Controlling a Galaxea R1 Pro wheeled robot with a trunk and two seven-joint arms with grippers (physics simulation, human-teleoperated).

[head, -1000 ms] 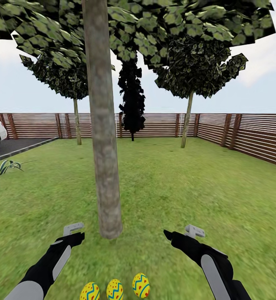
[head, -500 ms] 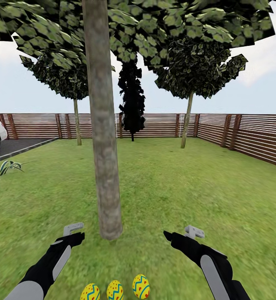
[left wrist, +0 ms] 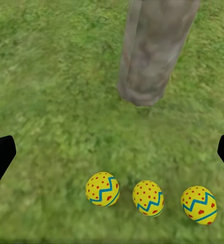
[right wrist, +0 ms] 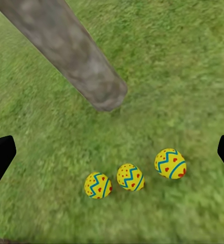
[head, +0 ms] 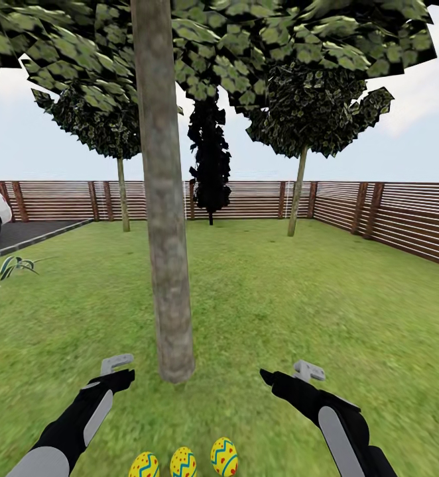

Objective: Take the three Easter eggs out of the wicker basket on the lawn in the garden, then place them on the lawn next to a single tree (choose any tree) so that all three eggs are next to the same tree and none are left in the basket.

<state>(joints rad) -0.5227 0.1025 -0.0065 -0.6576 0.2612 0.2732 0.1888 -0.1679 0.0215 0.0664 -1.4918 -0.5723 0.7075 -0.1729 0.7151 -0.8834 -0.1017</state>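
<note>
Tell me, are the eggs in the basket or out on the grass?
Out. All three eggs lie in a row on the grass, near the tree trunk.

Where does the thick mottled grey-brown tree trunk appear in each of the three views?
Head view: the thick mottled grey-brown tree trunk rises left of centre, between both arms.
Left wrist view: its base meets the grass.
Right wrist view: it runs slanted.
Shared landmark: three yellow painted eggs on the grass beside it.

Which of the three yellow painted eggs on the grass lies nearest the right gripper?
The rightmost yellow egg, last in the row, set slightly ahead of the other two, closest to the right gripper.
</note>
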